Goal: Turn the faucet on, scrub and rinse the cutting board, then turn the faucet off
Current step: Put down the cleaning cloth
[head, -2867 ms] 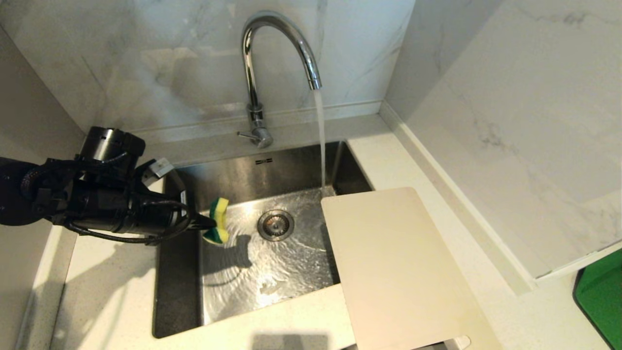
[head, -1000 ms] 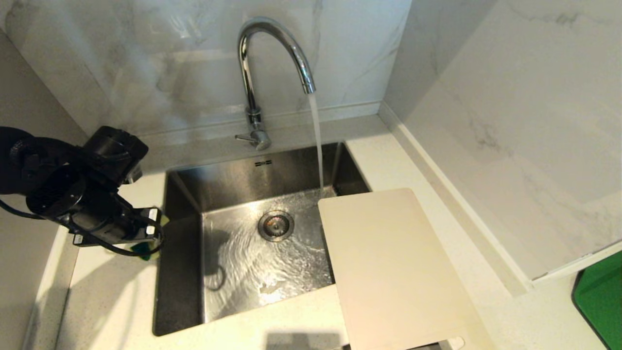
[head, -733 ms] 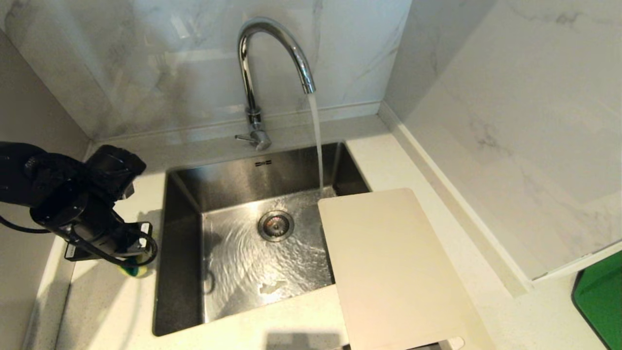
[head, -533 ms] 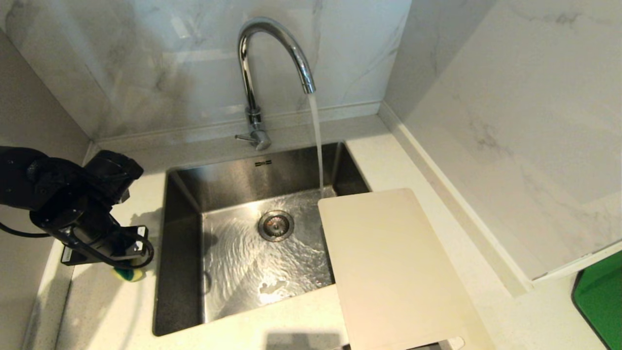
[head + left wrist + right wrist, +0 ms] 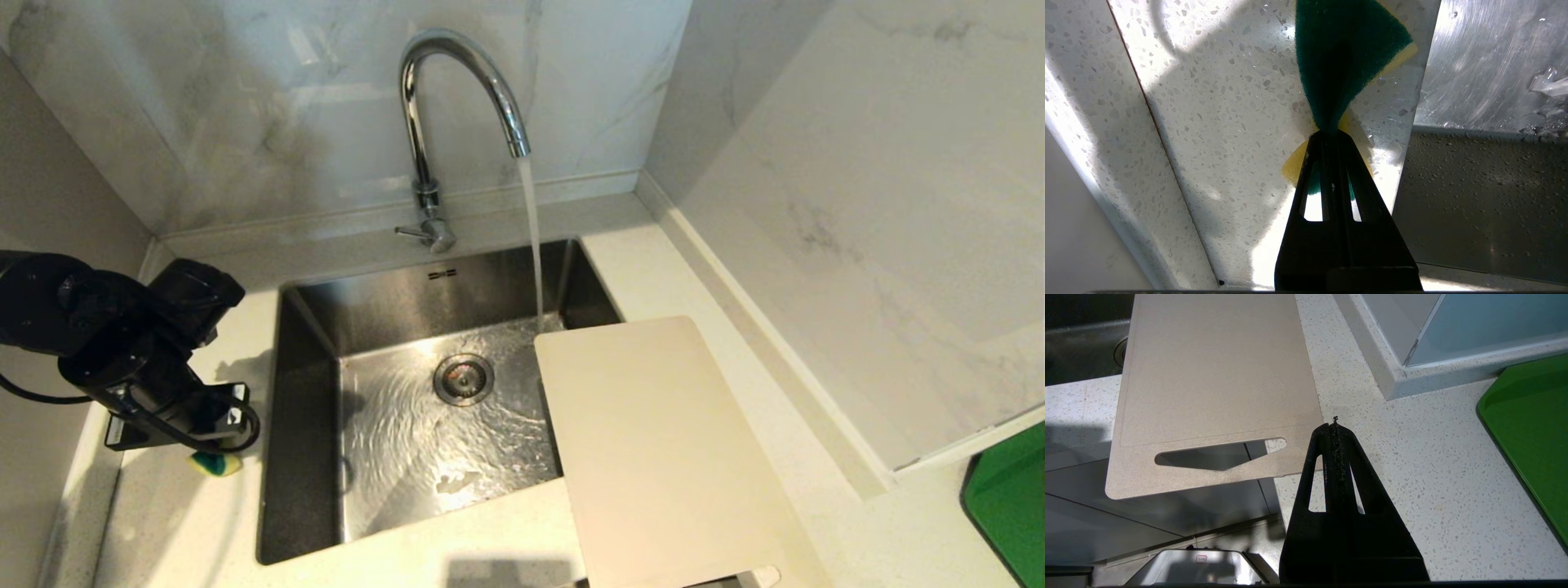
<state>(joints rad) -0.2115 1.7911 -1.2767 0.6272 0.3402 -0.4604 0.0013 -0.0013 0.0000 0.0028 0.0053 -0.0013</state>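
Green-yellow sponge point(image 5: 1347, 53) pinched in left gripper point(image 5: 1329, 134) over speckled white countertop point(image 5: 1229, 122), steel sink point(image 5: 310, 457) just beside; right gripper point(image 5: 1335, 424) pressed together.

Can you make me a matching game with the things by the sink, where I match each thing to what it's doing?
Things:
1. faucet
2. cutting board
3. sponge
4. drain

States:
A. pinched in the left tool
B. set in the sink floor
C. pouring water
D. lying partly over the sink's right edge

Pairs: 1-C, 2-D, 3-A, 4-B
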